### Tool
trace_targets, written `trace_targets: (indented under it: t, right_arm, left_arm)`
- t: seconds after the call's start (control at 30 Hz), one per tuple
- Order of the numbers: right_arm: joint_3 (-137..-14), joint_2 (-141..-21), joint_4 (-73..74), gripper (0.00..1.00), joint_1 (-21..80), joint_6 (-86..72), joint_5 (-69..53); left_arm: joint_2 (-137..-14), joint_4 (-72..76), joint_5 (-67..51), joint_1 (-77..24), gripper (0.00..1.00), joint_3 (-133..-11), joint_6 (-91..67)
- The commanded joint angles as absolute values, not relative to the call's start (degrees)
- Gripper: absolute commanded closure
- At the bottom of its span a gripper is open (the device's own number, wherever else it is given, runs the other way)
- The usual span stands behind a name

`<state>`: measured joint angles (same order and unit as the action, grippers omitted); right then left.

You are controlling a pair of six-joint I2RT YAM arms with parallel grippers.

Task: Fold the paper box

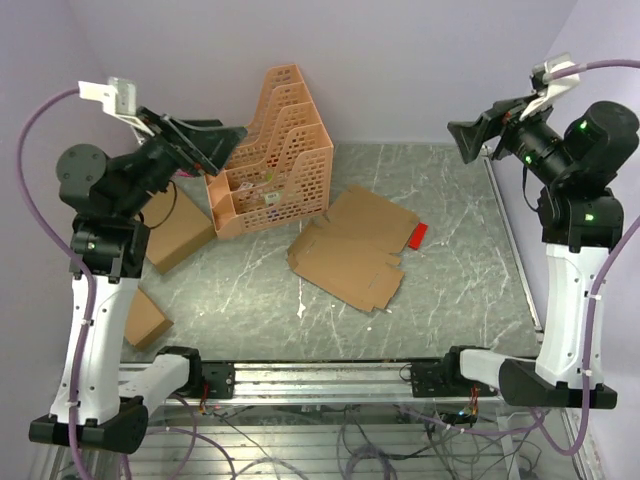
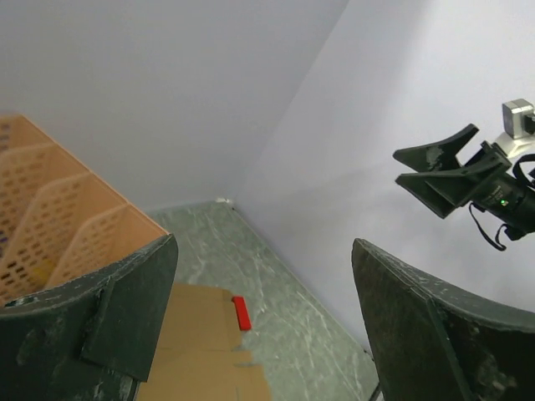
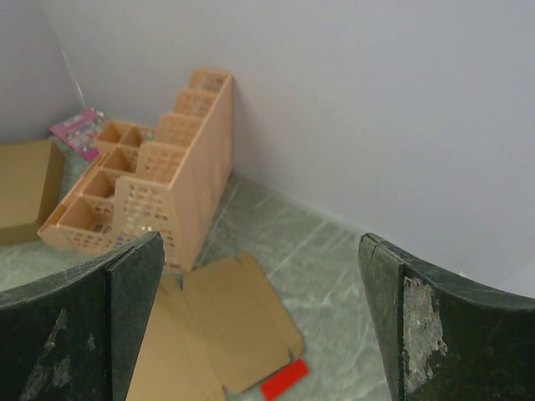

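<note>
Left fingers: spread wide with nothing held, raised well above the tabletop.
Orange rack: stood just below and beside the left fingers. Its front corner appears to meet the sheet's far-left edge, though contact cannot be confirmed from above.
Paper box: an unfolded die-cut sheet laid flat on the tabletop, below and to the right of the left fingers, below and to the left of the right fingers, well apart from both.
Handling: judged light and thin, stiff across its panels yet easily bent at the creases. It is likely to slide on the smooth surface and to be dented by a hard pinch.
Hold: a free flap edge on each side is suggested, once it has been lifted slightly.
Red piece: laid at the sheet's right edge, on the right fingers' side.
Right fingers: spread wide, empty, held high.
</note>
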<state>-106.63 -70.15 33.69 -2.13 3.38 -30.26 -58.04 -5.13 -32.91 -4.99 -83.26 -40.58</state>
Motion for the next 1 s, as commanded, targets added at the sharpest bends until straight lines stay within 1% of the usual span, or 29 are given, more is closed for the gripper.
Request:
trace_targets:
  t: [0.0,0.13,0.37,0.5,0.63,0.83,0.97]
  right_arm:
    - [-99.9,-67.0,33.5,0.01,-3.5,1.2,-27.7]
    - [-92.4,-64.3,33.3,0.0,-4.6,-0.3,-26.5]
    - [-80.3,-60.2,31.8,0.0,-6.3,-0.4,-26.3]
    - [-72.9,-58.3,31.9,0.01,-7.1,5.8,-35.4]
    - [-64.9,-58.4,30.3,0.01,-7.6,6.9,-43.7]
    - [-50.8,-59.7,20.8,0.0,-8.4,3.4,-52.5]
    - [-41.8,-61.2,11.1,0.0,-9.3,-2.3,-56.9]
  left_arm:
    - [-55.2,-7.0,-26.7,-10.6,0.04,-78.2,-38.3]
    - [-52.8,-8.0,-23.4,-16.3,0.03,-72.0,-37.3]
    - [-49.7,-5.3,-22.0,-24.8,0.02,-59.5,-37.5]
    - [-48.5,-1.5,-20.7,-29.8,0.01,-51.6,-38.5]
    - [-47.3,2.4,-17.5,-34.5,0.01,-43.9,-39.6]
    - [-45.8,7.5,-11.9,-37.6,0.01,-32.9,-42.0]
    - [-46.4,10.4,-6.9,-38.3,0.01,-27.3,-40.9]
